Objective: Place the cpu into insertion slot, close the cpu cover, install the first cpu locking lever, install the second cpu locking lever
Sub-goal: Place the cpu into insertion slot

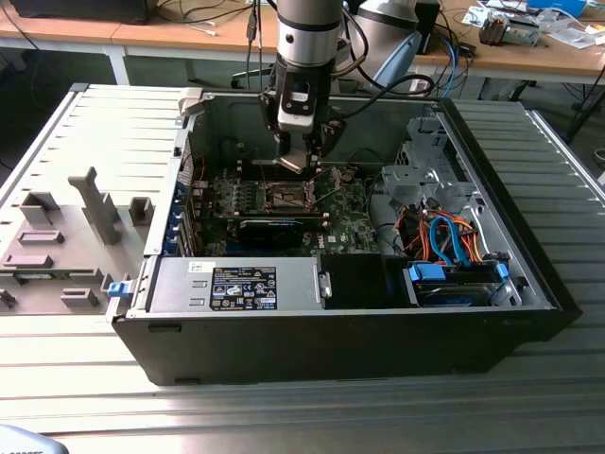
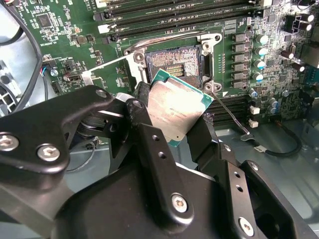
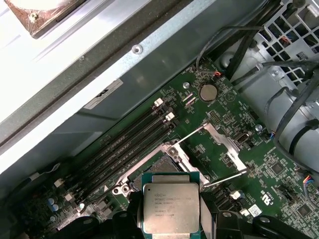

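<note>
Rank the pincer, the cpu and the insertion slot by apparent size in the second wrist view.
Largest: pincer, nearest the camera.
Then cpu and insertion slot: they look alike, and the cpu, held in the pincer, is nearer the camera, so I won't rank them.

Robotics lab, robot arm (image 1: 309, 38) over an open computer case (image 1: 331, 350) on a ribbed metal tabletop (image 1: 284, 416), cable-strewn wooden desks (image 1: 95, 33) beyond the fingers (image 2: 149, 144), grey fixture tray (image 1: 57, 255) alongside.
</note>
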### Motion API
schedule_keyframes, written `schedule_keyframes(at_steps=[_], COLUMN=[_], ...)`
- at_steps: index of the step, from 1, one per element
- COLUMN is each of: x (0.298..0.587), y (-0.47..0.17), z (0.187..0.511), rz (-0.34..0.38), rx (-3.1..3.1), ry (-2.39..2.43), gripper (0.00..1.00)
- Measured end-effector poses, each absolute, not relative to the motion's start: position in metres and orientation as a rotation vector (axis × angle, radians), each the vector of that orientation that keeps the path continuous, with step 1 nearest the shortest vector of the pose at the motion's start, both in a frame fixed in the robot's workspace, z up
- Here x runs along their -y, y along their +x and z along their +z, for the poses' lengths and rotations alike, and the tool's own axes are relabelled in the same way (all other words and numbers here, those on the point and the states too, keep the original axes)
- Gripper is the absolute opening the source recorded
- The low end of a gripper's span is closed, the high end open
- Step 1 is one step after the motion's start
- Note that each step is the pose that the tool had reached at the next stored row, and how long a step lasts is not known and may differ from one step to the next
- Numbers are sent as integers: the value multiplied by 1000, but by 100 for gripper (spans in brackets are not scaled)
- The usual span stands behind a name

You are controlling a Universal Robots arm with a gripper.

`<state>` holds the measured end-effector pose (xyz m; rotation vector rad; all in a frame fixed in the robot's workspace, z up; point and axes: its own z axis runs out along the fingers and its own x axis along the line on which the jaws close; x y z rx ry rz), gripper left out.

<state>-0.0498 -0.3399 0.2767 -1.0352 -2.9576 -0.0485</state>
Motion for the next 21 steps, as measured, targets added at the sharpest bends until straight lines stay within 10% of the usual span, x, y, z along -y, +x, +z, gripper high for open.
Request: schedule_keyframes(at_steps=[21], x=[340], y=[-50], z=[277], rz=[-49], rx=[2948], ry=[-1062], gripper=[55])
